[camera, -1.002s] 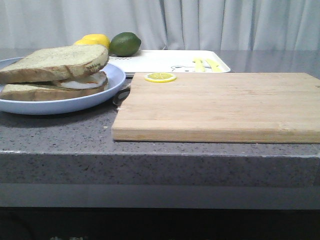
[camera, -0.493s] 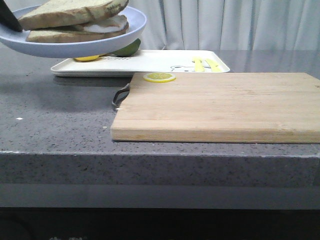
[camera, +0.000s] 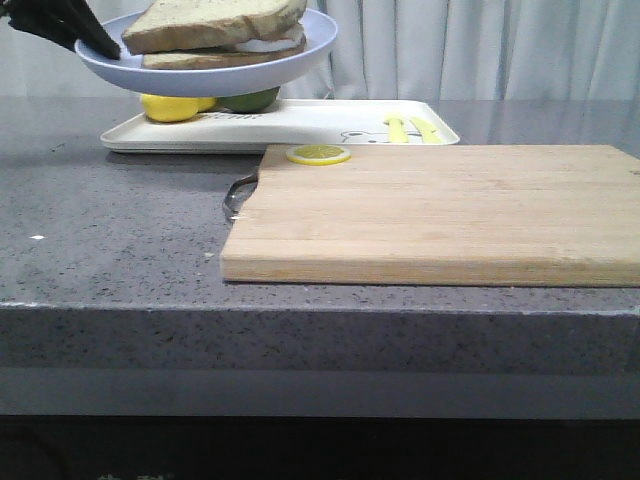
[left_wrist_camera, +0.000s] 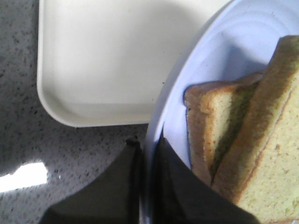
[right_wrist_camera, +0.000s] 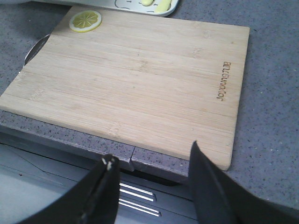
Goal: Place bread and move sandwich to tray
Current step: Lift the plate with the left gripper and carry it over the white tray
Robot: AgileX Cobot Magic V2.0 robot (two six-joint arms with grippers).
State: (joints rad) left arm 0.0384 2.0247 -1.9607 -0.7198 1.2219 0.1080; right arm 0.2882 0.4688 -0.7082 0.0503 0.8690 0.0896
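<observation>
Sandwich (camera: 215, 30) rides on the pale blue plate (camera: 200, 72) that our left gripper (left_wrist_camera: 147, 154) pinches by the rim above the white tray's (camera: 330, 125) near-left end, so we judge the transfer underway, needing a level descent; right gripper (right_wrist_camera: 152, 179) hangs open.

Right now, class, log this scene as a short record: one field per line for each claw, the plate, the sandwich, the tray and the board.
Left claw: shut on the pale blue plate's rim
Right claw: open, holding nothing, near the cutting board's front edge
Pale blue plate: lifted off the counter, above the tray's left end
Sandwich: on the plate, top slice skewed
Tray: on the counter behind the board; lemon and lime at its left end
Cutting board: bare except a lemon slice at its far left corner
</observation>
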